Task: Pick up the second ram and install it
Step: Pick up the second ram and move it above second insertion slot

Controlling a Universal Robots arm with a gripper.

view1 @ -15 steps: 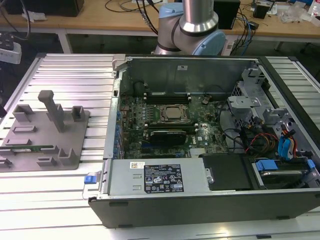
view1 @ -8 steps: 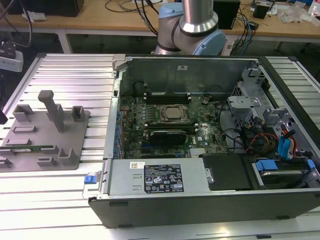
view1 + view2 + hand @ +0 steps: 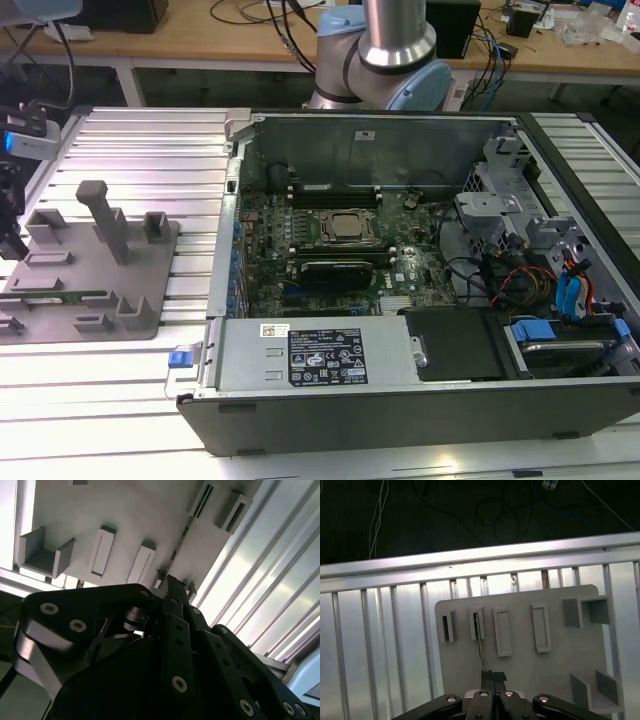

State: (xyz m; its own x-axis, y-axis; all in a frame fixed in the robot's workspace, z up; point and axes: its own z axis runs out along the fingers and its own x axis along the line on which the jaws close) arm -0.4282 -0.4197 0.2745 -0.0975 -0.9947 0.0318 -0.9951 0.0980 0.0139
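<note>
The second ram (image 3: 60, 296) is a thin green stick lying in the grey tray (image 3: 150, 275) at the exterior view's left. In the first wrist view, the ram (image 3: 479, 640) runs edge-on from a slot block down to my gripper (image 3: 493, 676). Its two fingertips stand close together above the stick's end, shut with no visible gap. They do not touch the stick. The second wrist view has the ram (image 3: 181, 540) as a thin line on the tray (image 3: 125, 510), ending by my gripper (image 3: 172, 582). My gripper (image 3: 12, 245) hangs over the tray's left end.
An open computer case (image 3: 400, 410) with its motherboard (image 3: 330, 250) fills the middle. The arm's base (image 3: 385, 40) stands behind it. A tall grey post (image 3: 105, 215) and several blocks rise from the tray. The table top (image 3: 130, 150) is ribbed aluminium.
</note>
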